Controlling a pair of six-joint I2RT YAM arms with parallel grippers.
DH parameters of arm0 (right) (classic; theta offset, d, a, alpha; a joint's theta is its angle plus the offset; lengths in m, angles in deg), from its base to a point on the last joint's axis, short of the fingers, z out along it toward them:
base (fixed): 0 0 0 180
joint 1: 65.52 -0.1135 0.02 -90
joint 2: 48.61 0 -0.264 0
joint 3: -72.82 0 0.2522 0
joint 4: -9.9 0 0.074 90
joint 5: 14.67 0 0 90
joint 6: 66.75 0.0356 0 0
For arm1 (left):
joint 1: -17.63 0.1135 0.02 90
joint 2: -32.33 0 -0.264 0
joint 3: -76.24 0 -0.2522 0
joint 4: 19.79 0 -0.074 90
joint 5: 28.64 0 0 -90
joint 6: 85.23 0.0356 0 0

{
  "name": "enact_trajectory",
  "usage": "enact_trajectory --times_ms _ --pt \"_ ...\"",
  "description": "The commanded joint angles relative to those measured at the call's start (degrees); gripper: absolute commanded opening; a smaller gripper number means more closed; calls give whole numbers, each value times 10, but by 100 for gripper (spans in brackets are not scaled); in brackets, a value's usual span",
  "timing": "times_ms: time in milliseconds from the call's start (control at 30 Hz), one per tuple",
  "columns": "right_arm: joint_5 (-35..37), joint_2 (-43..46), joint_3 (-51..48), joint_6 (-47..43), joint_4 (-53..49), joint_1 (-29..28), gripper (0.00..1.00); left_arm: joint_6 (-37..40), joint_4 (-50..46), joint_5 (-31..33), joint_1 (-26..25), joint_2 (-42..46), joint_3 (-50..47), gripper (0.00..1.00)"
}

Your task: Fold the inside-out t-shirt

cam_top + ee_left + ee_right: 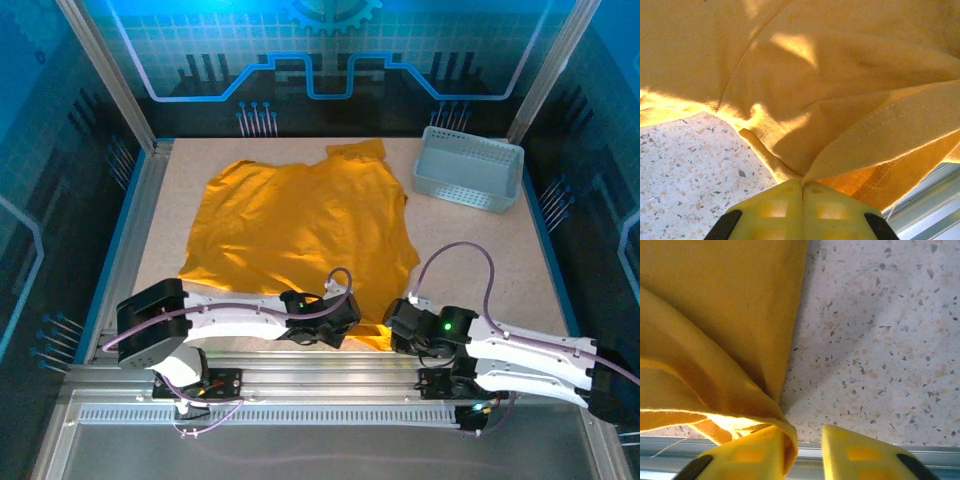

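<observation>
The mustard-yellow soft-fabric t-shirt is spread beyond both grippers; its near hem is pinched by the left gripper. The right gripper is parted, with the hem draped over one finger.

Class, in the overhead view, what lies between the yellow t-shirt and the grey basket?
Bare speckled tabletop: a narrow strip separates the t-shirt from the basket, shown in the top external view.
</observation>
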Motion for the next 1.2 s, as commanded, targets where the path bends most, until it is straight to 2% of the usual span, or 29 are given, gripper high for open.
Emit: enact_trajectory --times_ms 0,133,233,400,500,600,667,733,833,967,1033,1167 --pt "3 -1 20 4 -21 -5 18 -18 -17 22 -4 18 -9 4" --pt "20 -4 48 8 -82 -46 8 -33 -41 40 -4 52 -24 4" --pt "0 -22 54 -7 -59 -81 4 -45 -53 49 -4 88 -49 4" --pt "-6 -106 87 -24 -30 -147 3 -68 -62 41 -4 132 -95 5" --pt "4 -155 119 -35 -34 -175 13 -74 -67 33 -4 152 -119 8" --pt "6 -173 143 -50 -32 -186 25 -77 -70 28 -4 177 -141 23" --pt "17 -162 155 -53 -46 -186 33 -73 -76 32 -3 197 -152 35" --pt "34 -143 162 -58 -58 -184 41 -68 -86 43 -3 215 -152 43" --pt "44 -112 155 -68 -59 -153 45 -57 -92 64 9 229 -144 46" --pt "18 -86 126 -103 -13 -60 45 -36 -37 56 41 226 -133 51" --pt "-20 -94 117 -129 24 9 44 -29 -16 50 66 205 -116 53" --pt "-39 -129 114 -161 82 75 44 -13 7 32 144 144 -82 53"
